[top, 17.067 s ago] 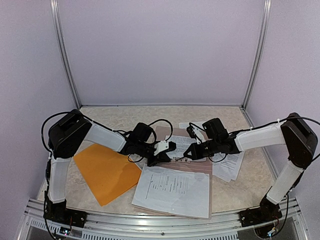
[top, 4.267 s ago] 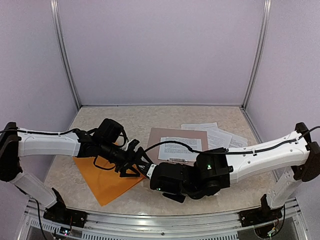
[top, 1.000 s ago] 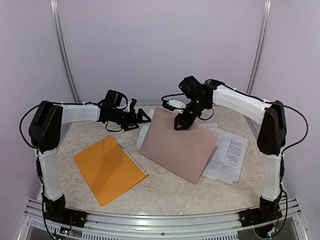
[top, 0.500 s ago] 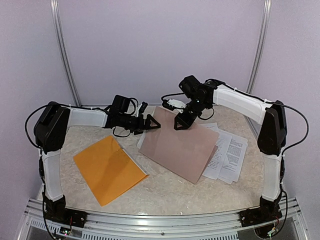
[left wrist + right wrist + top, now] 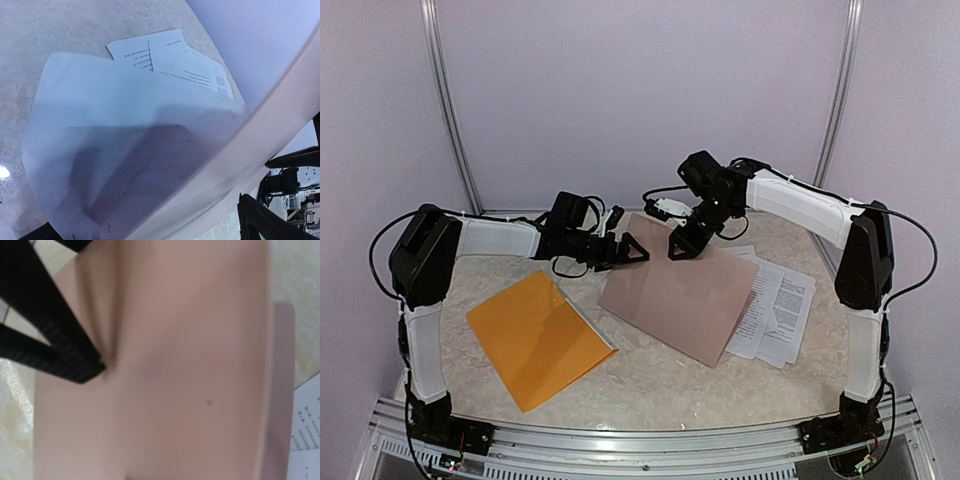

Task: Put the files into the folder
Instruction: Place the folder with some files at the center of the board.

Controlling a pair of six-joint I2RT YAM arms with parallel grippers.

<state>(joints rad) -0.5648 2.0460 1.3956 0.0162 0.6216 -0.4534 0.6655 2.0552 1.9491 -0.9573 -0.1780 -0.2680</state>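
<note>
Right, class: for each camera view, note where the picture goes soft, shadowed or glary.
Right wrist: the clipboard fills the frame, blurred. Left wrist: the files carry a dark shadow and look soft; a bright glare spot on the table at the left edge. Top: evenly lit, reasonably sharp.

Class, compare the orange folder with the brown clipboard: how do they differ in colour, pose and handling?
Colour: the folder is orange; the clipboard is pinkish brown.
Pose: the folder lies flat on the table; the clipboard is tilted, its far edge raised.
Handling: no gripper touches the folder; the right gripper holds the clipboard's far edge.
Both are flat, rectangular and of similar size.
</note>
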